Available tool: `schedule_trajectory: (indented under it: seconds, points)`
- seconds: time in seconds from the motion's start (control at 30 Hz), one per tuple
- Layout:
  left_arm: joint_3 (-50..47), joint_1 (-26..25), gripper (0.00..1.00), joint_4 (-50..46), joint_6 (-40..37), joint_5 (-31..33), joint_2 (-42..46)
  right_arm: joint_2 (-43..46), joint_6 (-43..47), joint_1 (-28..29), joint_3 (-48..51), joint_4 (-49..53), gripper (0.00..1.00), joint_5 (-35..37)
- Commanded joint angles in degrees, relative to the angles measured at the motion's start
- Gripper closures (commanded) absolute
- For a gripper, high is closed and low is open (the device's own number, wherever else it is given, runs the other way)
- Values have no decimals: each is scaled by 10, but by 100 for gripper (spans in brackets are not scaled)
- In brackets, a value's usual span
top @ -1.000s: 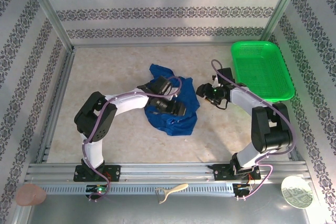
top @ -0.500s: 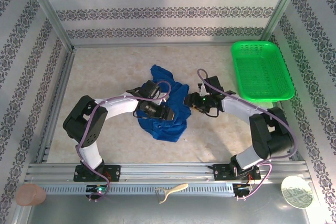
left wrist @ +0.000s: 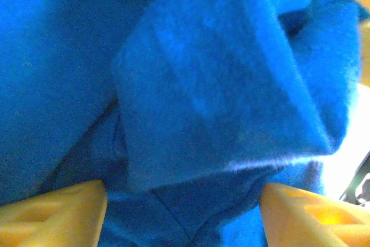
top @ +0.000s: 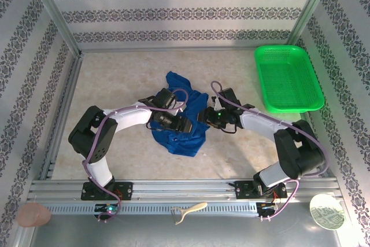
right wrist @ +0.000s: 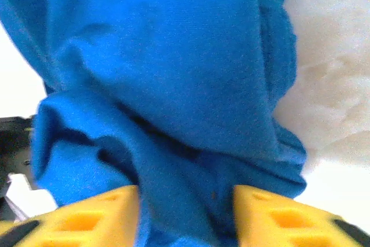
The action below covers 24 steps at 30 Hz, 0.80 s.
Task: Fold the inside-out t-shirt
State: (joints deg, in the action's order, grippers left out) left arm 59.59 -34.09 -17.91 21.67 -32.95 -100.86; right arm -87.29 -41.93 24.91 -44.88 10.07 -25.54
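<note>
Now, at the left gripper (left wrist: 182, 192) the yellow fingers (left wrist: 52, 212) are seen set wide apart, and a thick fold of the royal blue soft cloth t-shirt (left wrist: 219, 85) is bulged into the gap between them; whether that fold is squeezed or merely lying there cannot be told. Over at the right gripper (right wrist: 186, 201) the jaws are drawn much nearer together, and a bunch of the same blue cloth is caught between the yellow fingertips (right wrist: 277, 218), touching both inner faces. From above, the two grippers are found close together, facing each other over the right-hand part of the shirt, the left one on top of the cloth and the right one at its right edge. The shirt itself is crumpled in a heap near the middle of the pale speckled table (top: 115, 79), with one flap stretched toward the far side. The green plastic mesh basket (top: 286, 79) is set well apart at the far right corner.
</note>
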Motion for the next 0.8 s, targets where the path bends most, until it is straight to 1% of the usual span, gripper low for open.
schedule_trajectory:
  seconds: [0.0, 0.03, 0.07, 0.17, 0.27, 0.5, 0.63, 0.77]
  points:
    - [13, 9, 30, -45, -38, -4, 24, -20, -6, -4, -37, -11, 83, 14]
    - [14, 12, 30, -54, -46, -4, 27, -22, -6, -9, -47, -10, 94, 12]
    - [12, 15, 30, -61, -52, -4, 31, -22, -5, -14, -54, -8, 100, 9]
    - [1, 28, 30, -76, -67, -2, 47, 1, -3, -32, -70, 3, 100, 5]
    - [-18, 43, 30, -85, -77, 8, 56, 47, -8, -49, -76, 14, 100, 5]
    - [-46, 80, 33, -78, -82, 34, 27, 158, -36, -54, -77, 22, 100, 9]
    - [-34, 99, 34, -80, -86, 30, 17, 166, -39, -55, -65, 21, 100, 2]
    - [3, 104, 33, -99, -82, 21, 67, 156, -41, -54, -36, 7, 100, -3]
